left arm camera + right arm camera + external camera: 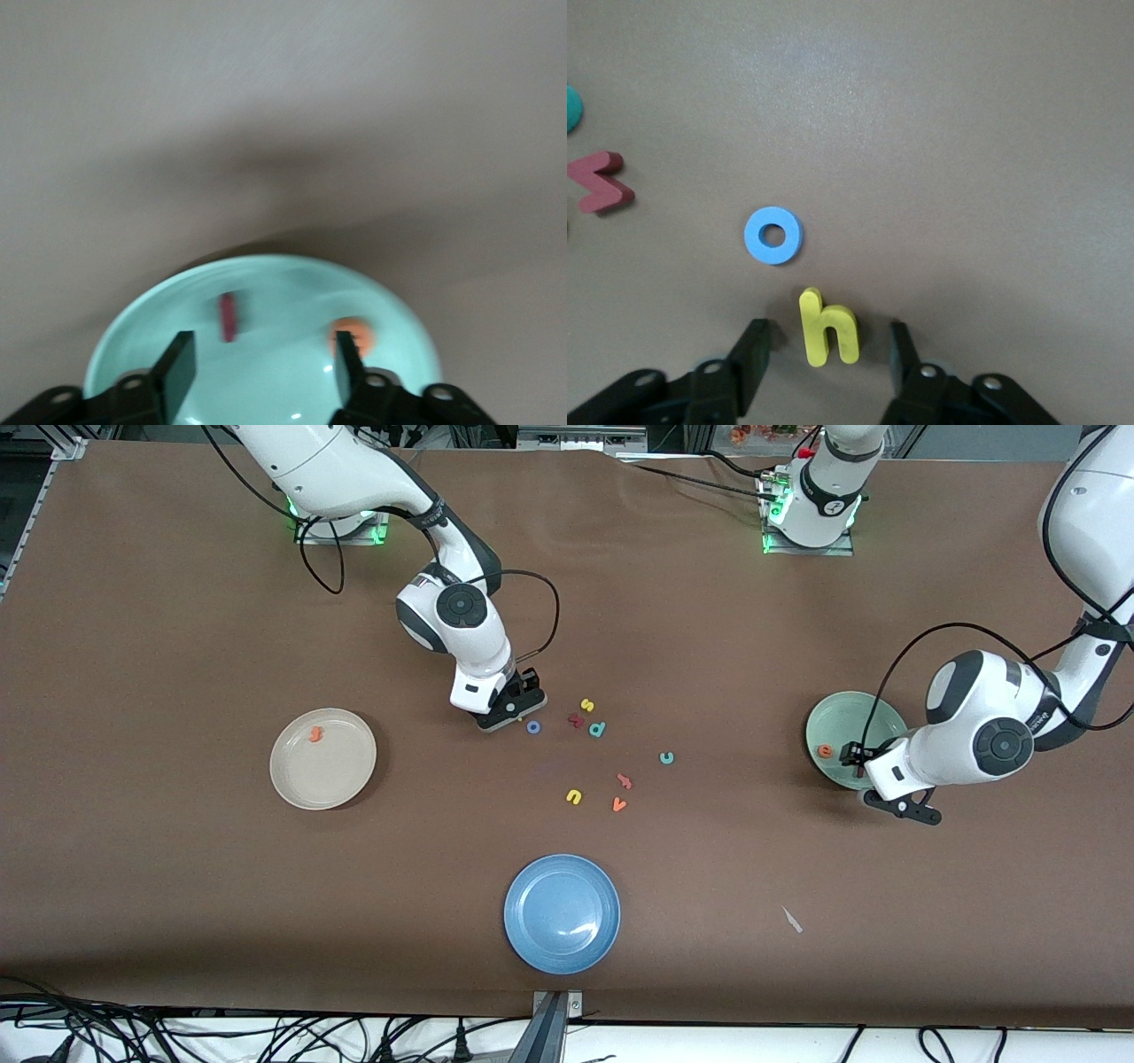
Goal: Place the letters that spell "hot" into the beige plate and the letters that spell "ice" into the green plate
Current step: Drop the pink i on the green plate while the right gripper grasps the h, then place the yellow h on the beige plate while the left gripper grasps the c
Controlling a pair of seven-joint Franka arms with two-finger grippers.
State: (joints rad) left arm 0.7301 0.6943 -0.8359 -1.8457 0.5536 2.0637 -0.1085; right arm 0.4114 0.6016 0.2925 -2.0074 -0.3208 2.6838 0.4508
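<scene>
A: Right gripper [824, 350], jaws spread, straddles the yellow h [827, 328] near mid-table, beside the blue o [533, 727]. Advice?

B: Centre, then close squarely. Left gripper [259, 363], released, hangs over the green plate [828, 722] at the table's left-arm end.

We read no printed labels or brands. The foam letters themselves were legible: yellow h [827, 328] and blue o [773, 235] at lower centre of the right wrist view.
</scene>
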